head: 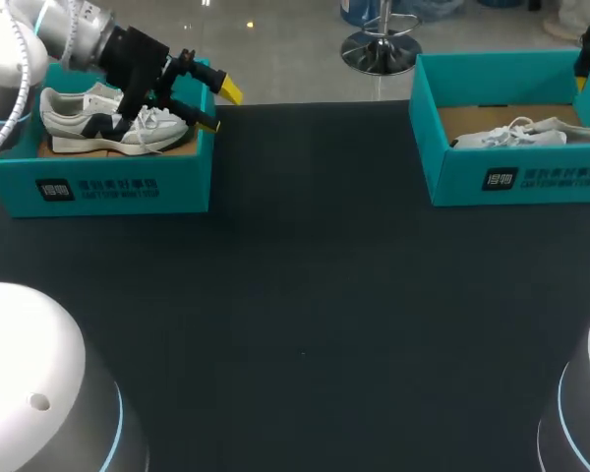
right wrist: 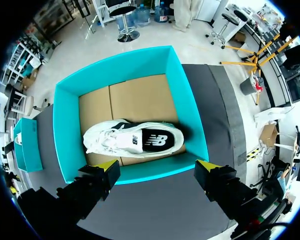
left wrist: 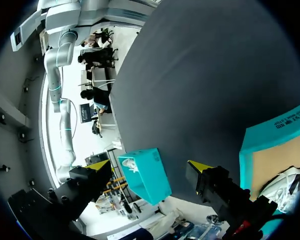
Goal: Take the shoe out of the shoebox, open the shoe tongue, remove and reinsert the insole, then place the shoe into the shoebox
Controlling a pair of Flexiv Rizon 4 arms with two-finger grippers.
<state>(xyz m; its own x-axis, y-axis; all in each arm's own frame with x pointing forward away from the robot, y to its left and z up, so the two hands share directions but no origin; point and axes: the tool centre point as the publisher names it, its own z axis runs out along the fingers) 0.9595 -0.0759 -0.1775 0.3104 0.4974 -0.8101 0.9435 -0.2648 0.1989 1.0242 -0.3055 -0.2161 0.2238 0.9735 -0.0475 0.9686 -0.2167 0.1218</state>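
Head view: white-and-navy lace-up sneaker (head: 98,123) lies inside teal cardboard shoebox (head: 108,187) at upper left, left gripper (head: 219,106) spread wide just above it, right gripper (right wrist: 157,167) equally wide over a second boxed sneaker (head: 516,136) at upper right; judged status: no step completed.

The front wall of the left shoebox (head: 108,187) bears a line of dark print with a small square sign before it, too small to read. The right shoebox (head: 516,179) bears the same kind of print, also not legible. The shoe (right wrist: 135,141) in it shows a white letter mark on its dark insole.
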